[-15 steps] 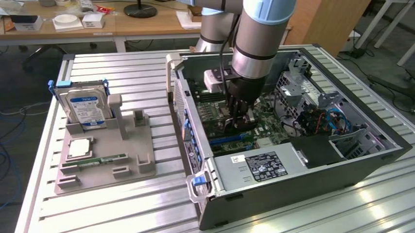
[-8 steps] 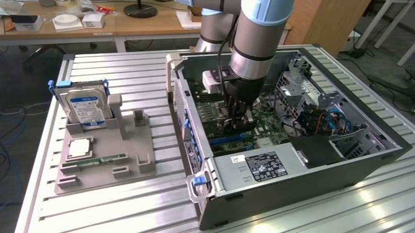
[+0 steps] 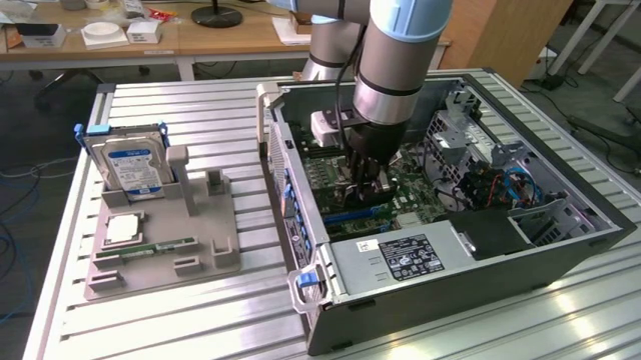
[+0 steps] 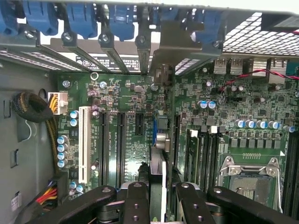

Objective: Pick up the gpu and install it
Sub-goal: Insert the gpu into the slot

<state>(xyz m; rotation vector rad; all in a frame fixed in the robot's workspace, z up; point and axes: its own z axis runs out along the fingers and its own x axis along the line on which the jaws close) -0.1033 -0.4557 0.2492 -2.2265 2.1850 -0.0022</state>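
Inside the case [image 3: 451, 289], gripper [image 3: 362, 178]: clamped on the gpu [image 4: 160, 136].
Risk: slight misalignment could jam the gpu edge against the motherboard [image 4: 131, 93].

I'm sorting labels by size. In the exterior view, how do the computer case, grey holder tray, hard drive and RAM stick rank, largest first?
1. computer case
2. grey holder tray
3. hard drive
4. RAM stick
All lie at a roughly similar distance from the camera, so the order seems safe.

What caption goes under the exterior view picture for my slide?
Robot gripper holds the gpu on edge over the motherboard inside the open computer case.
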